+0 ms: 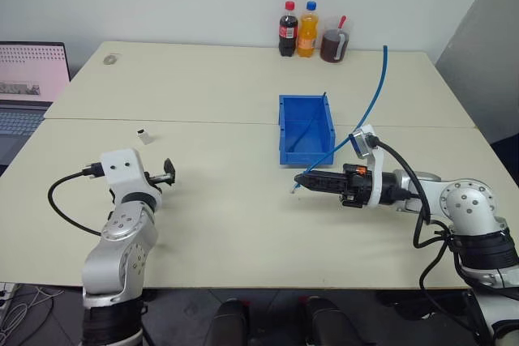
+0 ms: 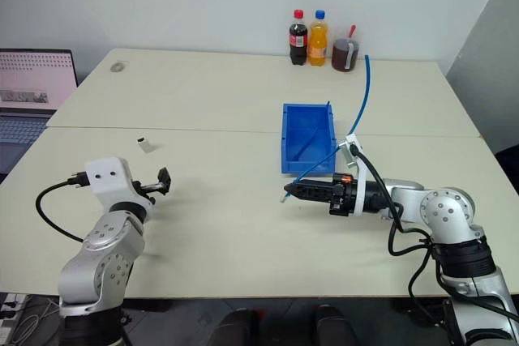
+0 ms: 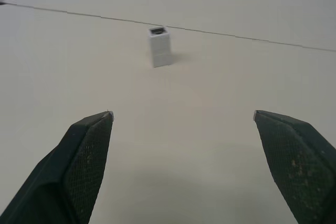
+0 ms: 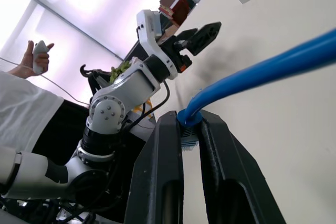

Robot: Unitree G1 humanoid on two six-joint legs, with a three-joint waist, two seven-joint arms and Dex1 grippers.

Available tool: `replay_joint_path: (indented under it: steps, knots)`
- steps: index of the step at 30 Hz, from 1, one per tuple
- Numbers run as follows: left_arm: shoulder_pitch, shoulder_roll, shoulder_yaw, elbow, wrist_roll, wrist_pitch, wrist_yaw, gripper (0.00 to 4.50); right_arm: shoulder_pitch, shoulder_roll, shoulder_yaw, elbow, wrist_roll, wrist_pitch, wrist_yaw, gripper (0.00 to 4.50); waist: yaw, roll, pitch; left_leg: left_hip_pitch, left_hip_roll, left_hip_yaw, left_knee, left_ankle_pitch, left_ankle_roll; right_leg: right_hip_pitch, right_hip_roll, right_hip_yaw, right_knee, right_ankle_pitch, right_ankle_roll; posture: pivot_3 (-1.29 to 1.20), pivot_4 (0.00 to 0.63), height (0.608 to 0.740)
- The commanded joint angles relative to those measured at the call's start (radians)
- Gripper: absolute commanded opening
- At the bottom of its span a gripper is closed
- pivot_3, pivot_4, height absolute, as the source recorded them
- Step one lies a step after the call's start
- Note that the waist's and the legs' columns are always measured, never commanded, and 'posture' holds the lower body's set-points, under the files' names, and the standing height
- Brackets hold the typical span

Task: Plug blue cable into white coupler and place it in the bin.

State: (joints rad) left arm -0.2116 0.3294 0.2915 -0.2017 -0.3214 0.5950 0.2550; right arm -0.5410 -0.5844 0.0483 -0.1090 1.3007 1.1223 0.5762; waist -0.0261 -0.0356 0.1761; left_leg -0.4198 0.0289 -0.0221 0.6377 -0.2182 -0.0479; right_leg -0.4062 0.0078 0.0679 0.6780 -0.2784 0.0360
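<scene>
Right end effector: fingers pressed together on the blue cable, pinching it just behind the plug. The plug tip sticks out past the fingertips, well above the surface, just in front of the bin's lower front wall. From the grip the cord arcs up and back over the bin, its free end in the air.

Left end effector: fingers spread wide, nothing between them. It sits low above the surface, aimed at the white coupler. The coupler stands upright and alone on the bare surface, dark opening up, ahead of my fingertips and apart from them, roughly centred in the gap as my left wrist view has it. It is well apart from the bin and from the cable plug.

Step in hand, as I judge it: approach to pick the coupler; plugging and binning not yet done.

Next move calls for: advance the left end effector until the coupler stands between the pads, then close on its side faces, leaving the opening free. The piece is small and light, so a skewed approach could tip it over. After that, bring its opening in line with the plug.

A person's hand with a controller shows behind my left arm in the right wrist view.
</scene>
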Motion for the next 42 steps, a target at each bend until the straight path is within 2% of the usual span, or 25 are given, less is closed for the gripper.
replay_joint_path:
  steps: [1, 6, 23, 30, 37, 42]
  knots:
    - [-0.111, 0.017, 0.028, 0.173, 0.062, -0.121, -0.016, 4.50, -0.027, 0.017, -0.004, 0.000, -0.068, -0.012, 0.036, 0.15, 0.000, 0.000, 0.000, 0.000, 0.000, 0.000, 0.000, 0.000, 0.000, 0.000, 0.000, 0.000, 0.000, 0.000, 0.000, 0.00, 0.150, 0.740]
    - [-0.226, 0.038, 0.033, 0.420, 0.088, -0.229, -0.082, 4.50, -0.029, 0.032, -0.026, -0.003, -0.106, -0.003, 0.041, 0.15, -0.001, 0.000, 0.000, -0.001, 0.000, -0.001, 0.002, 0.000, 0.000, 0.000, 0.000, -0.001, 0.001, 0.000, 0.000, 0.00, 0.150, 0.740]
    - [-0.505, 0.114, 0.015, 1.004, 0.177, -0.519, -0.163, 4.50, 0.036, 0.055, -0.104, -0.059, -0.151, 0.017, -0.023, 0.15, -0.004, -0.001, 0.000, -0.002, 0.000, -0.001, 0.003, 0.000, 0.000, 0.000, 0.000, -0.003, 0.001, 0.001, 0.000, 0.00, 0.150, 0.740]
    - [-0.614, 0.160, 0.014, 1.205, 0.195, -0.605, -0.173, 4.50, 0.040, 0.060, -0.135, -0.060, -0.145, 0.034, -0.043, 0.15, -0.004, -0.001, 0.000, -0.003, 0.000, -0.002, 0.003, 0.000, 0.000, 0.000, 0.000, -0.004, 0.001, 0.001, 0.000, 0.00, 0.150, 0.740]
    - [-0.661, 0.184, 0.012, 1.318, 0.194, -0.648, -0.213, 4.50, 0.048, 0.069, -0.153, -0.070, -0.141, 0.049, -0.060, 0.15, -0.004, -0.001, 0.000, -0.003, 0.000, -0.002, 0.003, 0.000, 0.000, 0.000, 0.000, -0.004, 0.001, 0.001, 0.000, 0.00, 0.150, 0.740]
    - [-0.677, 0.185, 0.009, 1.357, 0.190, -0.651, -0.253, 3.72, 0.049, 0.072, -0.167, -0.070, -0.144, 0.055, -0.069, 0.15, -0.004, -0.001, 0.000, -0.003, 0.000, -0.002, 0.003, 0.000, 0.000, 0.000, 0.000, -0.004, 0.001, 0.001, 0.000, 0.00, 0.150, 0.740]
